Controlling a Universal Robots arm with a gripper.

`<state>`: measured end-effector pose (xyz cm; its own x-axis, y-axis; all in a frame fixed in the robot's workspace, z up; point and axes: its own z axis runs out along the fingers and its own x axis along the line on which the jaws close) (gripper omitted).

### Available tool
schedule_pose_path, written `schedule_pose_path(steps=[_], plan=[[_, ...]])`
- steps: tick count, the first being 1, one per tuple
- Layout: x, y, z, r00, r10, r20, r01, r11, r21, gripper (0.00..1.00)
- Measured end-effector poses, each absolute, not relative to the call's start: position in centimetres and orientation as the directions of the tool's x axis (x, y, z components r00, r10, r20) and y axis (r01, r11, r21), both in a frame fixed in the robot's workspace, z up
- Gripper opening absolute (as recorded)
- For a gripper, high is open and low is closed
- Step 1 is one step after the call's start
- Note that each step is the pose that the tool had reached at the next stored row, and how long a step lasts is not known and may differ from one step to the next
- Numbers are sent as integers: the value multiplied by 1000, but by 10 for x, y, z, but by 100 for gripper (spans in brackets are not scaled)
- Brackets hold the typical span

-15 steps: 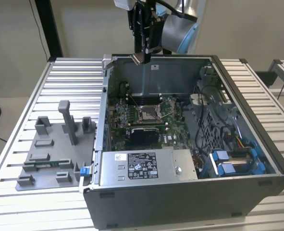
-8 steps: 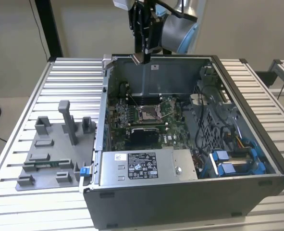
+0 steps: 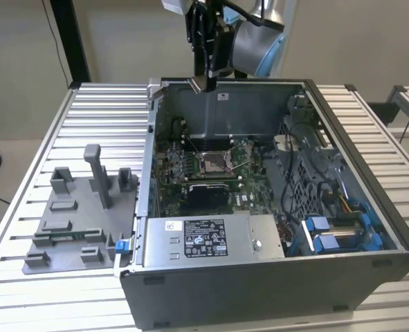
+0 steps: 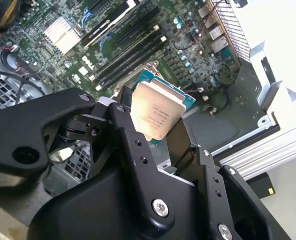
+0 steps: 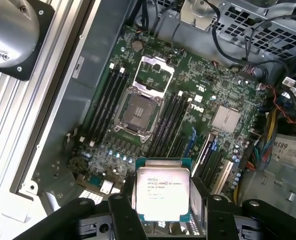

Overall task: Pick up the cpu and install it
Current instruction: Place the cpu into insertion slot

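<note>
My gripper (image 3: 207, 81) hangs high over the back wall of the open computer case (image 3: 370, 180), shut on the cpu. The cpu (image 5: 163, 192) is a small square chip with a pale silver top and a green edge, held between the black fingers (image 5: 118, 210); it also appears in the second wrist view (image 4: 157, 111). Below lies the green motherboard (image 5: 188, 125) with its metal-framed socket (image 5: 140, 112) open, the dark centre bare and the lid frame raised. In the exterior view the socket (image 3: 212, 163) sits mid-board, well under the gripper.
A grey fixture tray (image 3: 79, 221) with upright blocks lies on the slatted table at the exterior view's left. Inside the case are the power supply (image 3: 211, 238), blue drive brackets (image 3: 329, 232), cables (image 3: 308, 138) and a silver heatsink (image 5: 227, 119).
</note>
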<state>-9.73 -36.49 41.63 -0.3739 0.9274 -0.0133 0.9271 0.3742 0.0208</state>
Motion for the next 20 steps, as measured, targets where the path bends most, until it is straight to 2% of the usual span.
schedule_pose_path(steps=[20], plan=[[-97,-365,416,-333,943,-13,943,333,21,0]])
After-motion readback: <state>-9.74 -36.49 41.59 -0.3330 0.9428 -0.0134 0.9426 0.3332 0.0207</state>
